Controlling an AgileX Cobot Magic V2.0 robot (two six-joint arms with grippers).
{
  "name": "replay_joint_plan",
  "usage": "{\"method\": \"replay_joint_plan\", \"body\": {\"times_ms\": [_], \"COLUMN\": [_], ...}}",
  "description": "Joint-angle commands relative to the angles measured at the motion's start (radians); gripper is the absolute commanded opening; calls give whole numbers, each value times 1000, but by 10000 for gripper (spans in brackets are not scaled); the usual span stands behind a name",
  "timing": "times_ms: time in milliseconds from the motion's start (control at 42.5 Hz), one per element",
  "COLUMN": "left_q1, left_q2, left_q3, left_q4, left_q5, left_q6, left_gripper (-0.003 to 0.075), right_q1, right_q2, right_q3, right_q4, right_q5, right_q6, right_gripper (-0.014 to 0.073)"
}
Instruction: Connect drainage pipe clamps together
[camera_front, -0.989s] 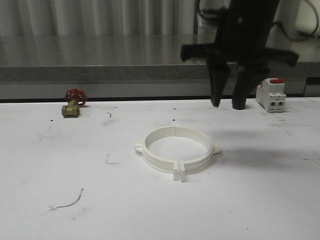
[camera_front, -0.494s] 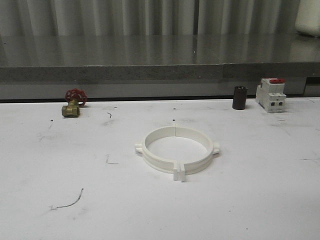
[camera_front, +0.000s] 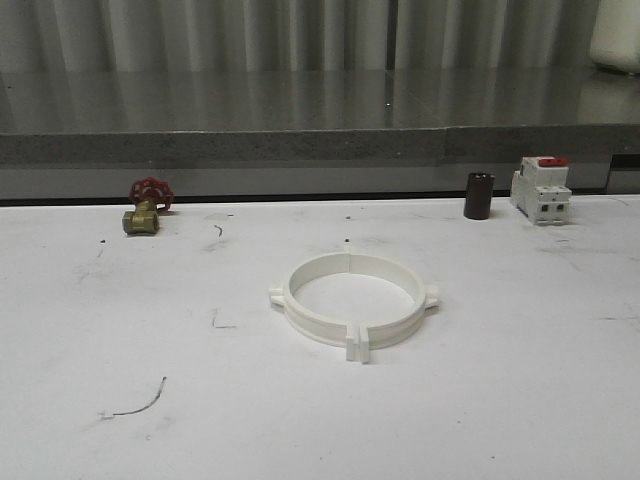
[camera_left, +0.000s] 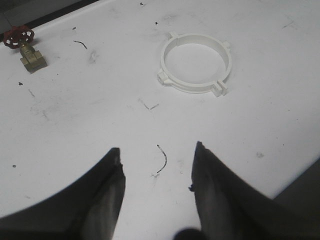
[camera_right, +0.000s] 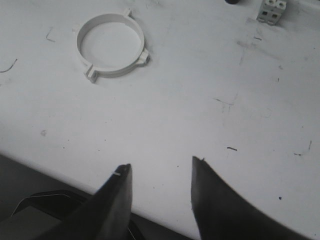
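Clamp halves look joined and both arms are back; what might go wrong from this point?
1. The two white plastic half-ring clamps form a ring, but a seam shows at the near end tabs; they may be only abutting, so a nudge might split them.
2. The left claw and right claw hang open over the white table; any sweep across it might drag the ring.

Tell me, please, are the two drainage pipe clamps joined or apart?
Joined: the drainage pipe clamps form one closed ring flat on the table, end tabs meeting at front and back.
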Motion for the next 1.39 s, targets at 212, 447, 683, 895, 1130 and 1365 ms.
{"method": "replay_joint_plan", "body": {"times_ms": [212,447,683,895,1130,1365], "left_q1": [-4,-4,-4,-4,-2,193], "left_q2": [-4,-4,-4,-4,-24,-283], "left_q3": [-27,-27,-27,-27,3,247], "left_q4": [-9,-9,-9,-9,-9,46], "left_q5": [-67,-67,-67,-67,-78,-348], "left_q6": [-3,-3,-3,-3,-3,-3], "left_gripper": [314,104,-20,-20,-20,-20], "right_q1": [-2,-2,-2,-2,-2,-2], "right_q2": [-12,-12,-12,-12,-12,-12], "right_q3": [-7,-7,-7,-7,-7,-7], "right_q4": [0,0,0,0,0,2], "right_q5": [-84,-81,-81,-81,-81,-82], "right_q6": [-10,-10,-10,-10,-10,-10], "right_gripper": [322,99,-68,-67,-67,-68]}}
